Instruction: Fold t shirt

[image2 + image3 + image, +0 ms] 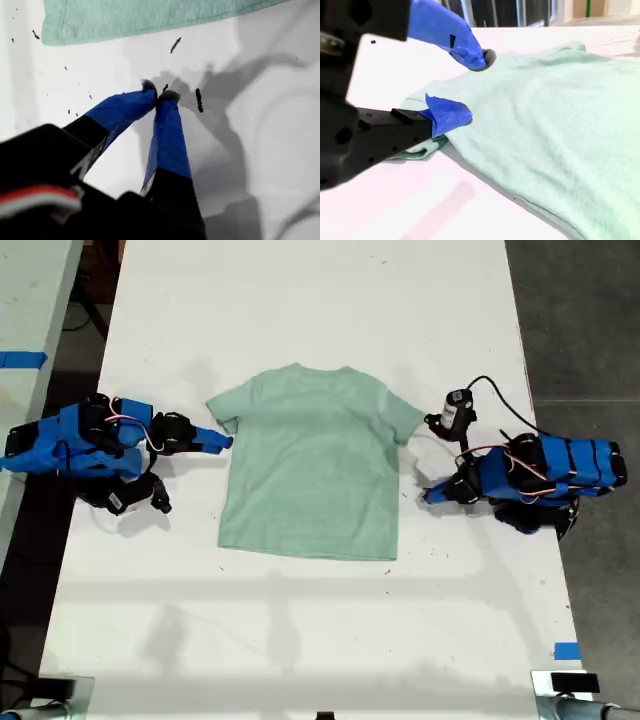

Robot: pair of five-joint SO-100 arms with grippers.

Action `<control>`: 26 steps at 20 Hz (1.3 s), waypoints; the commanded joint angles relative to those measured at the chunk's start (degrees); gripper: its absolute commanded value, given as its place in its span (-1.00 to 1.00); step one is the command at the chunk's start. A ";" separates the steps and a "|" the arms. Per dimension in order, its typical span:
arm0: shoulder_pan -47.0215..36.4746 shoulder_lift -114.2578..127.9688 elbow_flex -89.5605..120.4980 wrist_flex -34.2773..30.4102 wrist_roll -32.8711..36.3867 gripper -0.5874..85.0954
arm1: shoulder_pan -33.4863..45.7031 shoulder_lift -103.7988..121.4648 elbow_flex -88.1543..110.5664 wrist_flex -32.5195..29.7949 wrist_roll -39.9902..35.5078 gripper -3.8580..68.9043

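White table (300, 640), t shirt (312, 465) flat, first tool (159, 92) closed empty, second tool (472, 85) open at sleeve

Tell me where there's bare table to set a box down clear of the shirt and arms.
Two bare strips of table: the wide one past the neckline of the t shirt, and the one below its hem, toward the exterior view's bottom. Crowded beside both sleeves: my second gripper, jaws open, at one sleeve; my first gripper, jaws shut, opposite.
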 commanded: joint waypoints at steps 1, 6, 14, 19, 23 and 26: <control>-2.64 0.79 2.11 -0.18 -2.37 -0.13 | 0.97 0.44 2.20 -1.58 1.23 -0.81; -5.62 0.79 2.11 -0.09 -14.15 -0.24 | 4.75 0.44 2.29 -1.67 22.24 -0.79; -16.96 0.88 2.11 -2.46 -1.32 -0.84 | 13.71 0.44 3.16 -4.13 21.62 -0.67; -30.94 0.88 0.97 -9.05 18.81 -0.92 | 24.08 0.44 2.81 -6.77 21.27 -0.86; -33.40 0.97 1.41 -9.84 19.42 -0.97 | 27.25 0.44 2.99 -7.12 21.53 -0.86; -33.22 0.97 1.76 -9.76 18.81 -0.97 | 22.68 0.44 3.16 -4.83 28.21 -0.86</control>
